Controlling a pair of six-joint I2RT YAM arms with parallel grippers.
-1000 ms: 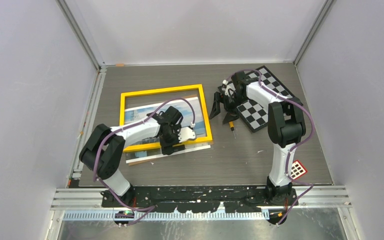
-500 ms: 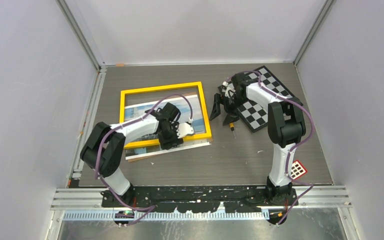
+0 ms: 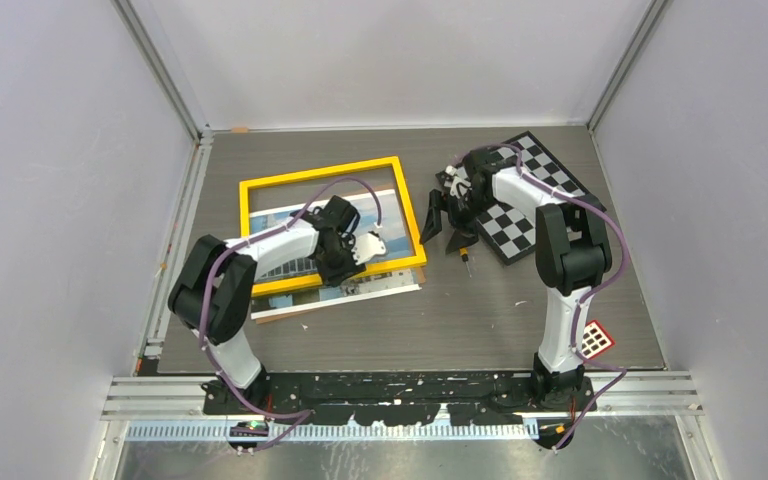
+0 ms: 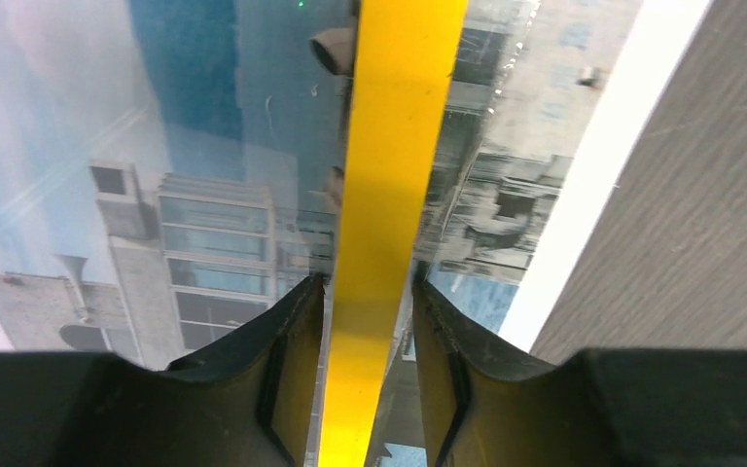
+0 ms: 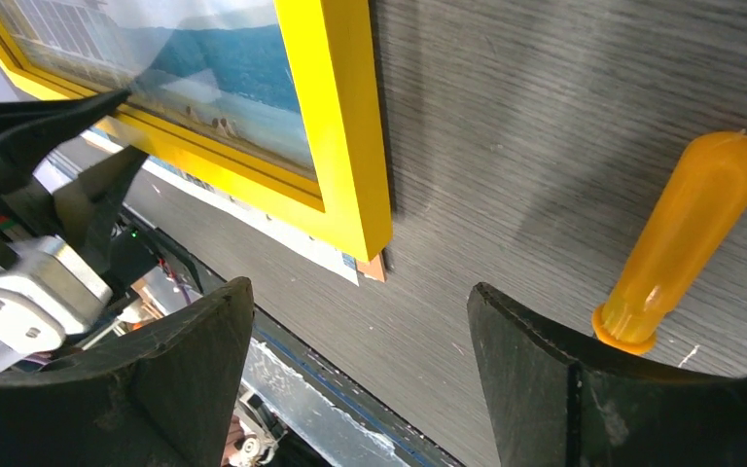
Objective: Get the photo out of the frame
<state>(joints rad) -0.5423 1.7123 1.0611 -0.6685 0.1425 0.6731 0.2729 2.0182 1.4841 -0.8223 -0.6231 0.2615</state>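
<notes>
One rail of the frame, the nearest, is pinched in the left claw. The photo lies beneath the frame on the worktop, its white-bordered near edge sticking out past that rail, with a brown backing corner under it. Just beside the frame's right rail the right claw hangs spread wide, holding nothing, an orange-handled screwdriver next to it and a checkerboard farther right, partly hidden by that arm.
</notes>
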